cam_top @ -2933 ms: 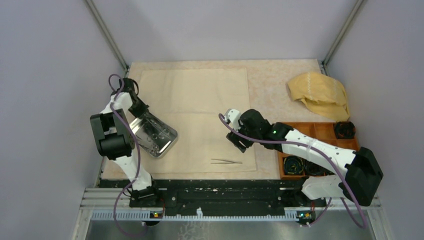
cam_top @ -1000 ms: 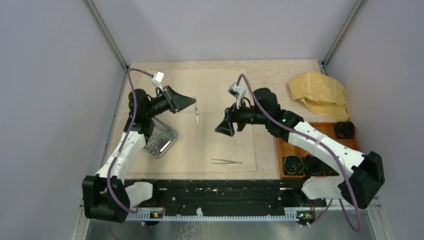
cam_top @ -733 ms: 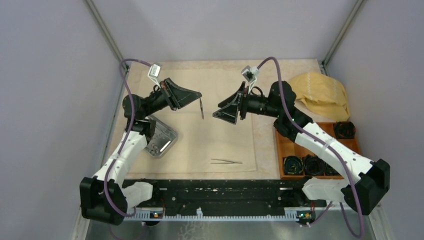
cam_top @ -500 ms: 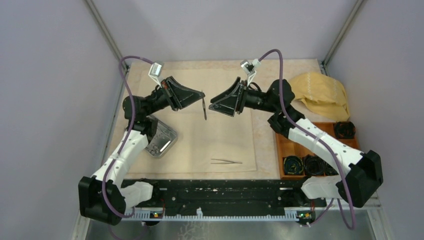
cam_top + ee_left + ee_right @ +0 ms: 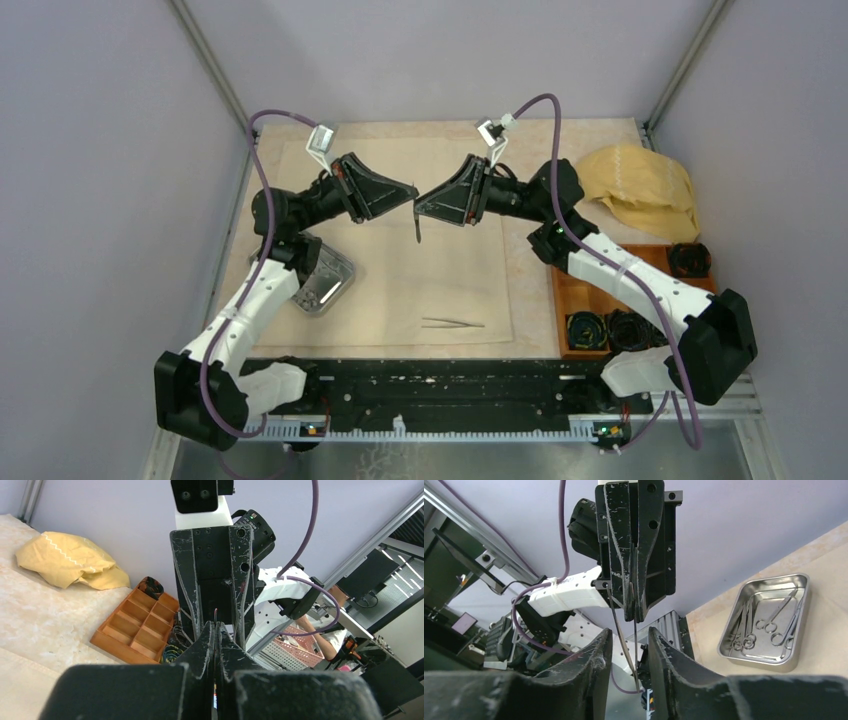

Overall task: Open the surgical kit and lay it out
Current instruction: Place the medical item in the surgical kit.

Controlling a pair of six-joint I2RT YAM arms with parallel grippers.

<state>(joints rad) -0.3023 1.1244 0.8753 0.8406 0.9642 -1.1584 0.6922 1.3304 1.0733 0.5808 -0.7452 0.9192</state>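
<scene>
Hands are facing each other tip to tip, raised above the cream cloth sheet [image 5: 450,270], which is lying spread flat on the tabletop [image 5: 560,150]. I am watching the left hand [image 5: 411,192] pinching a slim steel instrument [image 5: 417,228] by its upper end. In the left wrist view its fingers [image 5: 202,647] are pressed together on it, and the instrument is hanging down from them. What kind of instrument it is I cannot tell.

The right hand [image 5: 420,206] is sitting just beside the left one. In its own wrist view its fingers [image 5: 589,680] are standing a narrow gap apart, with the instrument hanging in that gap. I am not seeing either finger touching the steel.

The steel tray [image 5: 345,270] is resting at the left edge of the sheet, partly under the left arm, and the right wrist view is showing me ring-handled scissors [image 5: 776,615] lying inside it. Tweezers [image 5: 452,323] are lying flat on the sheet near its front edge, well apart from the tray.

A mustard-yellow cloth [image 5: 640,185] is sitting bunched at the far right of the tabletop. An orange compartment box [image 5: 655,262] is standing beside the sheet on the right, partly under the right arm.
</scene>
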